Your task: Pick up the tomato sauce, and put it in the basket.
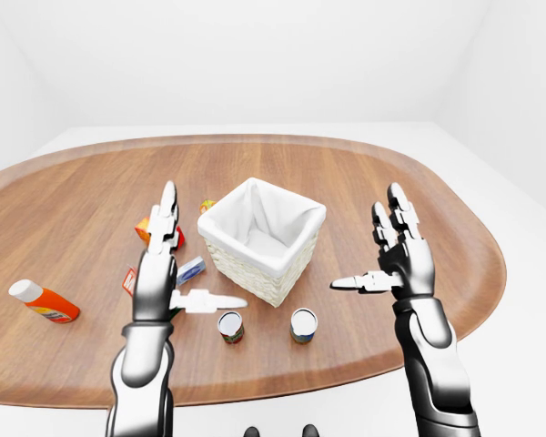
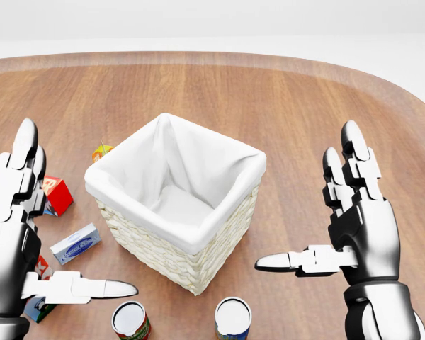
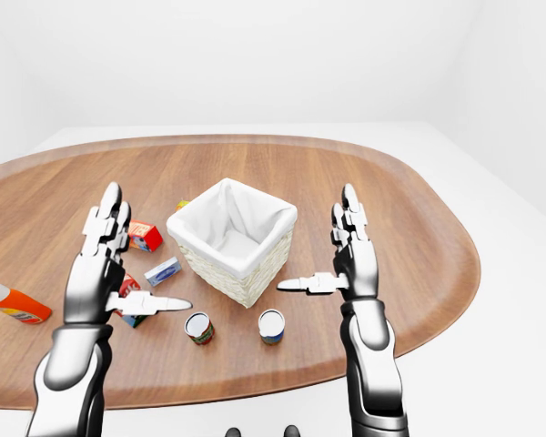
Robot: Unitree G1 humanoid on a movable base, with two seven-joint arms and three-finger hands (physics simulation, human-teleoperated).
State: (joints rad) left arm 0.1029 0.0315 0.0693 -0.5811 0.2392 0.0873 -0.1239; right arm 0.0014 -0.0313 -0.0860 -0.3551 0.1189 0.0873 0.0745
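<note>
- The oval wooden table carries everything; the basket stands near its middle.
- The basket is square, woven of pale wicker, lined with white cloth folded over its rim, and holds nothing that can be seen.
- The left hand is raised to the left of the basket in the head view. Its fingers point up and its thumb points sideways toward the basket, all spread apart and gripping nothing.
- The right hand is raised to the right of the basket and mirrors the left. Its fingers are straight and apart, its thumb points at the basket, and it touches nothing.
- An orange bottle with a white cap lies on its side, well to the left of the basket in the left-eye view.
- The tomato sauce, a red-labelled can, stands upright just below the basket's lower corner in the head view, untouched by either hand.
- A blue-labelled can stands upright to the right of the tomato sauce, also just below the basket.
- A red box lies left of the basket.
- A small blue-and-white box lies just beside the basket's left wall.
- A small yellow-orange item lies near the basket's upper left corner; it is too small to tell what it is.
</note>
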